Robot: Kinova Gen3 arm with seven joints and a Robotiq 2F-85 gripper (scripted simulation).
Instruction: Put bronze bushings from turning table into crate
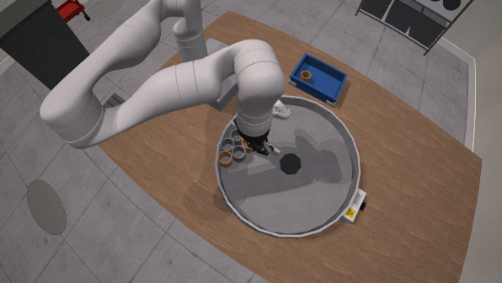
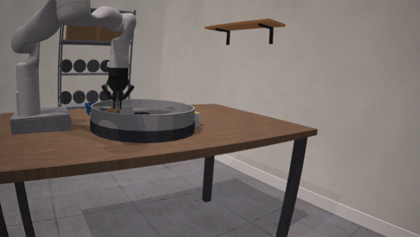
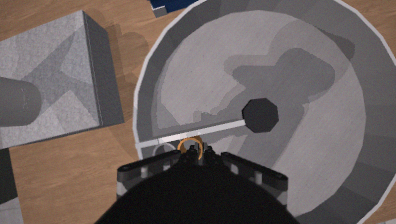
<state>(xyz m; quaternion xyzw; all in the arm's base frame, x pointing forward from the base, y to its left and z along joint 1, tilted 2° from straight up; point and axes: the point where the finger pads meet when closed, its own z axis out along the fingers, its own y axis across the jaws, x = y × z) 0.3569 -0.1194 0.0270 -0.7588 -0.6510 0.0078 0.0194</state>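
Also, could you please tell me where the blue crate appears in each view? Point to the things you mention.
Top: the blue crate (image 1: pixel 326 80) (image 2: pixel 89 108) (image 3: pixel 176 4) is upper right of centre.
Exterior: left of centre, mostly hidden behind the turning table (image 1: pixel 269 210) (image 2: pixel 148 121) (image 3: pixel 320 165).
Wrist: cut off at the top edge, left of centre.
Shared landmark: the turning table.

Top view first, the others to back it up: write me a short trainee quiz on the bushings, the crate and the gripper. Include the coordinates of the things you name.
1. How many bronze bushings are in the blue crate (image 1: pixel 333 85) (image 2: pixel 88 108) (image 3: pixel 176 5)?
2. True or false: the crate stands inside the rim of the turning table (image 1: pixel 320 210) (image 2: pixel 148 121) (image 3: pixel 320 150).
3. Which is the gripper (image 1: pixel 266 150) (image 2: pixel 117 107) (image 3: pixel 200 148) at?
A. a steel bushing
B. the black hub (image 1: pixel 290 163) (image 2: pixel 141 113) (image 3: pixel 260 115)
C. a bronze bushing (image 1: pixel 244 144) (image 2: pixel 112 110) (image 3: pixel 190 139)

Key: 1. one; 2. false; 3. C
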